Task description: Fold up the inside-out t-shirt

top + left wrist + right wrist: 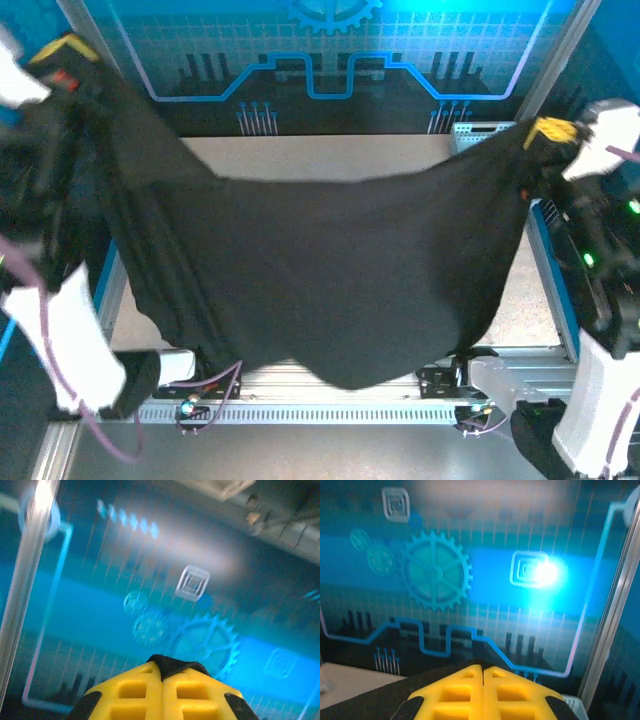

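Black t-shirt is up off the table, stretched wide between both arms and hanging like a hammock across the middle of the top view. Left gripper is high at far left, yellow fingers clamped on one end of it. Right gripper is at far right, a bit lower in frame, clamped on the other end. The top edge sags in a shallow curve between the two grips. The bottom droops to a point over the slotted rail at the near edge, between the arm bases; can't tell if it touches the rail. The left side bunches into long folds below the left grip. In the left wrist view, which is blurred, the left gripper has its fingers pressed flat together with no gap, and a fold of the t-shirt pokes out at the tips. The right wrist view shows the same: right gripper fingers shut tight, t-shirt spilling out low left, pale table corner behind it. Both wrist cams face the blue back panel with its gear graphic.
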`<act>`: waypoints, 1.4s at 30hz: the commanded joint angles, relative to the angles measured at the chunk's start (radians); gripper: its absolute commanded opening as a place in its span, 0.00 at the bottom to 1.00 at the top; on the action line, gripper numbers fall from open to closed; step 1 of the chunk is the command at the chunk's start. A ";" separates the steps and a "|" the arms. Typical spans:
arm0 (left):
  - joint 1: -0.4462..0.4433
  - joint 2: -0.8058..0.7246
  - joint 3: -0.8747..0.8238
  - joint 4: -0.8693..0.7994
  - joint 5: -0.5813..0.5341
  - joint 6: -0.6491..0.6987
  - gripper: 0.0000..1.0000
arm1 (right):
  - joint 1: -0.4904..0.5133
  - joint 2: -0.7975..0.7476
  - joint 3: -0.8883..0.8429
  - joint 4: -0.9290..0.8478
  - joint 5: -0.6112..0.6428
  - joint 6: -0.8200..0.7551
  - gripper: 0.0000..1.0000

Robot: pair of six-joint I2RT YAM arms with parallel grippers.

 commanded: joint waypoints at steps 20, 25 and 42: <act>-0.060 1.128 0.388 0.176 0.016 -0.062 0.44 | 0.034 1.535 0.886 -0.082 0.046 0.063 0.37; -0.062 0.891 0.049 0.178 0.072 -0.156 0.59 | 0.068 1.256 0.412 -0.001 0.059 0.066 0.42; -0.202 0.029 -1.334 0.619 0.255 -0.548 0.68 | -0.025 0.426 -0.953 0.161 0.079 0.359 0.46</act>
